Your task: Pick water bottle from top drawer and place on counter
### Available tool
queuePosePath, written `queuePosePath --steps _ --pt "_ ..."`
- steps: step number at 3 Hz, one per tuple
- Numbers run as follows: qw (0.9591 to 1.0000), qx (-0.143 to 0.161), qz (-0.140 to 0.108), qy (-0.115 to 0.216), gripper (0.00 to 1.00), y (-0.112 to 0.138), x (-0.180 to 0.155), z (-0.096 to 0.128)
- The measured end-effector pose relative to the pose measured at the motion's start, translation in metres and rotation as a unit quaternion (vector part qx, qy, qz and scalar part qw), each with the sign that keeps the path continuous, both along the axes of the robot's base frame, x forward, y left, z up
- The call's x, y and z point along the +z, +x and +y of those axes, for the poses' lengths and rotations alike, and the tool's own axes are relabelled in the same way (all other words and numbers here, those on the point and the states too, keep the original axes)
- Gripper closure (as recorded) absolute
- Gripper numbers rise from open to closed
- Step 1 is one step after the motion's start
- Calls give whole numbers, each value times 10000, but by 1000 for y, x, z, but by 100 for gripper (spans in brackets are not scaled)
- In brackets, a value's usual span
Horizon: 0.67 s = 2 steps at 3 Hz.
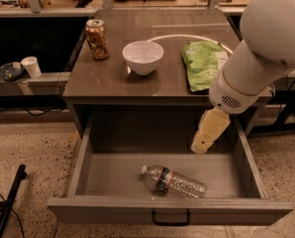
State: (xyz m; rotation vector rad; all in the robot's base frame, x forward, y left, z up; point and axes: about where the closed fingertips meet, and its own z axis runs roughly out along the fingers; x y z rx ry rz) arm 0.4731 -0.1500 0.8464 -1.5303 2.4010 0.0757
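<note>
The water bottle (pixel 173 182) lies on its side in the open top drawer (pixel 169 213), white cap pointing left, dark label band near the cap end. The drawer is pulled fully out, with its black handle (pixel 171 218) on the front panel. My gripper (pixel 208 133) hangs from the big white arm (pixel 258 58) over the drawer's back right part, above and to the right of the bottle, apart from it. The counter (pixel 107 78) is the glossy dark top of the cabinet, with a ring-shaped reflection.
On the counter stand a brown patterned can (pixel 97 38) at the back left, a white bowl (pixel 143 56) in the middle and a green chip bag (pixel 202 63) at the right, partly behind my arm. A white cup (pixel 32 66) sits on a low shelf at the left.
</note>
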Motion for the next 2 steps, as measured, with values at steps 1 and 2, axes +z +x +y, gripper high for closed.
queuePosePath --steps 1,2 --pt "9996 -160 188 136 0 2 -43 19" --pt "9996 -17 160 225 2 6 -83 46"
